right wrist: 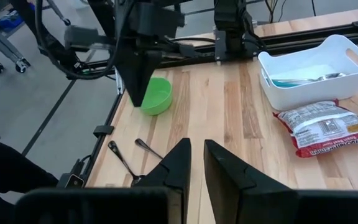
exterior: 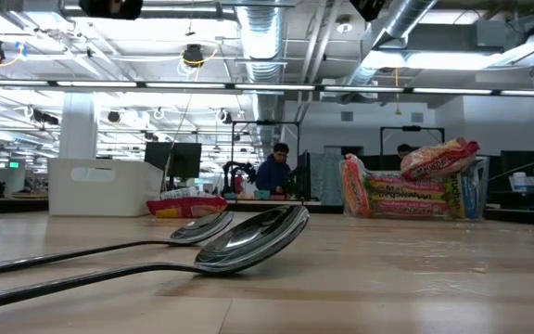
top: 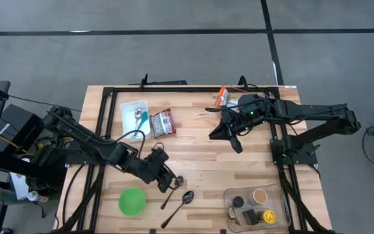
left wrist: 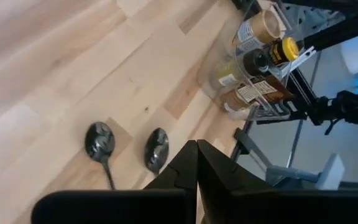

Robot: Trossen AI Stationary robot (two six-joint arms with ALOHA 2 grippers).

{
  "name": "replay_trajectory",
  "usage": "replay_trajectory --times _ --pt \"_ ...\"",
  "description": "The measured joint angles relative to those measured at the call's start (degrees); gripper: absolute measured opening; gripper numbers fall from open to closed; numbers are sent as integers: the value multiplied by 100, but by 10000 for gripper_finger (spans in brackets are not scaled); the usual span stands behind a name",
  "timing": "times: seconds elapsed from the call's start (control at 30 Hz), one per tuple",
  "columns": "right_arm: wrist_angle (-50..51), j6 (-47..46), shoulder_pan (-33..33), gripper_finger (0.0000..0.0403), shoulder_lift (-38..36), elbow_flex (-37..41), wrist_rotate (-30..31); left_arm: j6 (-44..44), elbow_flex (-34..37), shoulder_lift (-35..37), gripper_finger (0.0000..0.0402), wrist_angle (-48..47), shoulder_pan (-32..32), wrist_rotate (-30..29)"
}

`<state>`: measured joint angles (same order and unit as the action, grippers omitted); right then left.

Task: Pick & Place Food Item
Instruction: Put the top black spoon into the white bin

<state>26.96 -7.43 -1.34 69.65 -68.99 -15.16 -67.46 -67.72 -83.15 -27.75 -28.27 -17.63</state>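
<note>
Red-wrapped snack packet (top: 163, 122) sits untouched just beside the white tray (top: 127, 110). Left gripper (top: 168, 181) is pinched shut, empty, over the spoons (top: 178, 198). Right gripper (top: 230, 135) hovers nearly closed; I'd open wide and grab across the packet's short side.

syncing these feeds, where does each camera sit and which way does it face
high: overhead, straight down on the table; both arms show.
low: table height, level across two spoons to the room; no arm shows.
left wrist: past the shut left gripper at the spoons and a clear bin of bottles.
right wrist: past the right gripper toward the green bowl and left arm.
shared: both wrists see the spoons.
</note>
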Motion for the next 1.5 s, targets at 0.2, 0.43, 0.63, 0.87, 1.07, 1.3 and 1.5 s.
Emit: replay_trajectory --times 0.2,0.43,0.63,0.87,1.07,1.3,1.5 --pt "-7 18 0 40 0 0 1 -343 -66 -577 0 -54 -147 382" --pt "-60 45 0 40 -2 0 2 -611 -64 -1367 0 -490 -90 921" --pt "-70 54 0 40 -2 0 2 -838 -64 -1741 0 -831 -92 903" --pt "-90 54 1 40 -2 0 2 -1137 -59 -1938 0 -882 -92 888" --pt "-89 54 2 40 -2 0 2 -1428 -147 -1919 0 -749 -146 890" --pt "-89 126 -9 40 -2 0 2 -1421 -709 -1930 0 -757 -119 932" --pt "-89 154 -72 40 -2 0 2 -1358 -1446 -1923 0 -1141 -95 871"
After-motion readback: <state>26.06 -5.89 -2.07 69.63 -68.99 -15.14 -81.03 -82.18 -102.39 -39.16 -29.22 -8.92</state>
